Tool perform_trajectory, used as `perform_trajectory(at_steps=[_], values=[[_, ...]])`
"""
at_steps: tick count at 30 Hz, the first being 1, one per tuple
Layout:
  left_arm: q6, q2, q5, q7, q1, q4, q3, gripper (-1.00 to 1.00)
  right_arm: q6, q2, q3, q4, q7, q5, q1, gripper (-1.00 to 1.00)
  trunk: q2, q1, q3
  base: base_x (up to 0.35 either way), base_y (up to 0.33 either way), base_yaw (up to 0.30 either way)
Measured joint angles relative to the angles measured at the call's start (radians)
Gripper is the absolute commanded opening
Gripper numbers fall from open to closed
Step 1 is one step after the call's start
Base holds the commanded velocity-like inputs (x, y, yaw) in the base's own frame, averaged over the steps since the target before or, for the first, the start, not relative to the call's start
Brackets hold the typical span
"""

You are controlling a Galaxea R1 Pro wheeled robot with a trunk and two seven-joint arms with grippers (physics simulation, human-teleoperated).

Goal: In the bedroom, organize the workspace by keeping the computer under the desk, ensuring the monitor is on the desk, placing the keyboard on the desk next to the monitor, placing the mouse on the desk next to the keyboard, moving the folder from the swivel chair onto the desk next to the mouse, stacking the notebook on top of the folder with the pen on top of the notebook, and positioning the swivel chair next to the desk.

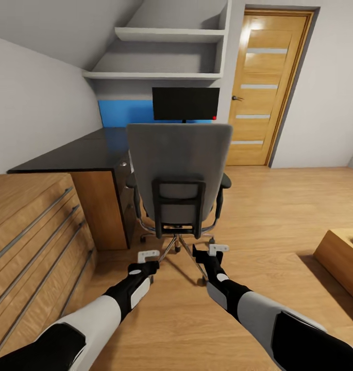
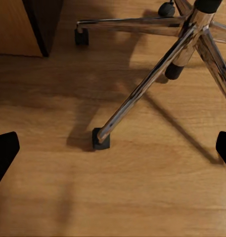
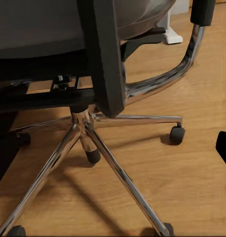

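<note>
The swivel chair (image 1: 179, 165) stands right in front of me with its grey backrest toward me, blocking sight of its seat. Behind it the black monitor (image 1: 185, 103) stands on the glossy black desk (image 1: 78, 149). My left gripper (image 1: 148, 256) and right gripper (image 1: 218, 249) hang low behind the chair's chrome base (image 1: 179, 245), both open and holding nothing. The left wrist view looks down on a chrome leg (image 2: 142, 89) and its castor (image 2: 100, 140). In the right wrist view the base hub (image 3: 85, 126) sits under the seat. Computer, keyboard, mouse, folder, notebook and pen are out of view.
A light wooden drawer chest (image 1: 32, 232) lines my left side, close to the left arm. A low wooden box (image 1: 341, 255) sits at the right. A wooden door (image 1: 266, 87) is at the back right, and white shelves (image 1: 166, 51) hang above the desk. Open wooden floor lies to the chair's right.
</note>
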Motion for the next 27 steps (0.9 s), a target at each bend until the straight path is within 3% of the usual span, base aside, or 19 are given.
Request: perform_trajectory(at_steps=[7,22,24,25,27], values=[[-0.038,0.000,-0.006,0.000,0.000,0.020,-0.001,1.00,0.000,0.001,0.001,-0.001,0.000,0.000,0.005,1.00,0.000,0.000,0.000,0.099,0.000,-0.017],[-0.046,0.000,-0.009,0.005,0.000,0.021,-0.022,1.00,-0.004,0.001,0.001,-0.001,0.003,0.023,0.022,1.00,0.000,0.000,0.000,0.087,0.000,-0.001],[-0.046,0.000,-0.008,0.008,0.000,0.011,-0.024,1.00,-0.004,0.001,0.001,-0.001,0.003,0.036,0.024,1.00,0.000,0.000,0.000,0.004,0.000,0.000],[-0.036,0.000,-0.003,0.012,0.000,-0.052,-0.026,1.00,-0.005,0.001,0.001,-0.001,0.003,0.063,0.026,1.00,0.000,0.000,0.000,0.002,0.000,0.000],[-0.016,0.000,0.006,0.014,0.000,-0.093,-0.026,1.00,-0.006,0.001,0.001,-0.001,0.003,0.073,0.026,1.00,0.000,0.000,0.000,0.001,0.000,0.000]])
